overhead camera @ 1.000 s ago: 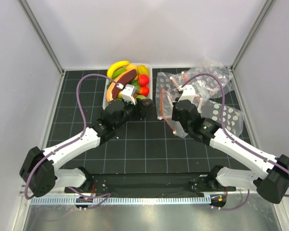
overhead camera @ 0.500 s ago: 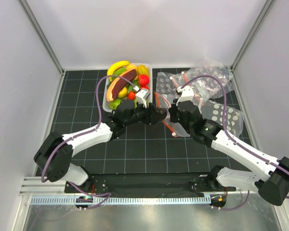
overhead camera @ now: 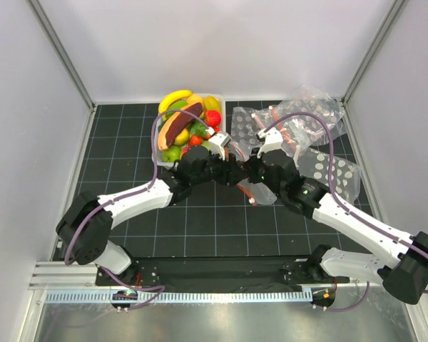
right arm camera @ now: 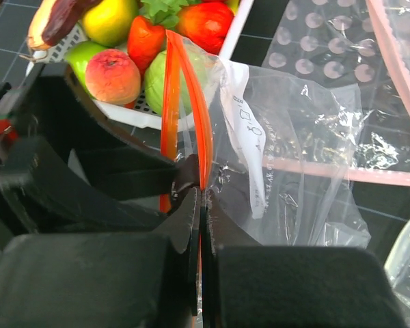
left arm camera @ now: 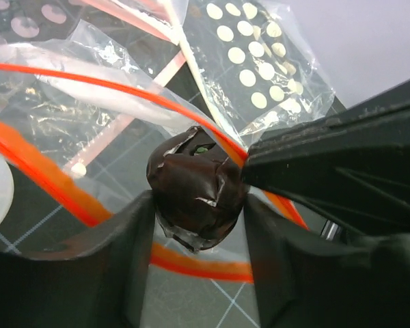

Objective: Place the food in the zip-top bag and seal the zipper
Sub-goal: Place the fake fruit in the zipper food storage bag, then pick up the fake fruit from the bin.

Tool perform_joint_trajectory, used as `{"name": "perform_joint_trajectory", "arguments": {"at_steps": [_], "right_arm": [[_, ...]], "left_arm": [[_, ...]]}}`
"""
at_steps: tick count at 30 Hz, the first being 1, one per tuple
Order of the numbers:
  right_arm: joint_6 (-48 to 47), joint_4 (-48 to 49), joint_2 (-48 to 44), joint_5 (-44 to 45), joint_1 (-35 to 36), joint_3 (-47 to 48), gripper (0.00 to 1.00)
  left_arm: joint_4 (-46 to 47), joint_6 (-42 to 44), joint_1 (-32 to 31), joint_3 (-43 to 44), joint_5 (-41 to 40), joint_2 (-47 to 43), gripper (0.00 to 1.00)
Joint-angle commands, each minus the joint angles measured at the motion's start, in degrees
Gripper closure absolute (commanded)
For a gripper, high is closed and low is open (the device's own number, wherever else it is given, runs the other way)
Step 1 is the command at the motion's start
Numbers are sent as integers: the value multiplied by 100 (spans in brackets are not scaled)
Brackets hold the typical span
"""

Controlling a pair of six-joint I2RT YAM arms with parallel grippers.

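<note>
The black gridded tabletop (overhead camera: 128,142) carries two arms, the left arm (overhead camera: 135,199) and the right arm (overhead camera: 342,214), which meet tip to tip in the middle. Just beyond the left claw (left arm camera: 197,205) stands one white tub (right arm camera: 238,27) heaped with food (overhead camera: 200,132). The overhead view counts two yellow bananas (overhead camera: 175,97), one brown-purple oblong (overhead camera: 182,122) and two red pieces among the greens. Beyond the right claw (right arm camera: 200,195) and to its outer side lie spare dotted bags (overhead camera: 335,174), at least two; the far heap is too crumpled to count.

The overhead view hides both claw tips under the wrists. Only the right wrist view shows the right claw clenched on the zipper (right arm camera: 169,102) of the one zip-top bag (right arm camera: 287,157), which fans away from it with its mouth parted. Only the left wrist view shows the left claw grasping one dark brown food piece (left arm camera: 191,188), with the orange strip looping round it. The piece seems to sit in the mouth, though I cannot tell whether it is past the lip.

A second ago the left claw hovered over the tub. Now it has swung across to the right claw, which has kept its grip.
</note>
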Motion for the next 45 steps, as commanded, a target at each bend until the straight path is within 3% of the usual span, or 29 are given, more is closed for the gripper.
{"name": "perform_joint_trajectory", "arguments": {"at_steps": [1,5,11,19,26,33,45], "right_arm": [[5,412,-155,-221,36,-59,99],[136,403,-295,251,36,-121,99],[392,368,-462,895,36,-226,99],[401,333,-542,1229,36,-262,99],[383,333,-515,1220,36,-253,99],[392,333,-524,1124,27,-253,99],[383,359,-366,1097,36,-226,99]], "left_arm": [[-69,116,-28,367,-192,38,41],[-192,151,-72,394,-254,-93,13],[-420,11,-80,175,-183,-875,2],[-1308,-51,165,-80,-2456,-1526,0],[-2441,151,420,455,-4224,-974,0],[-2609,327,701,693,-4666,-481,0],[-2574,705,877,1203,-4587,539,1]]}}
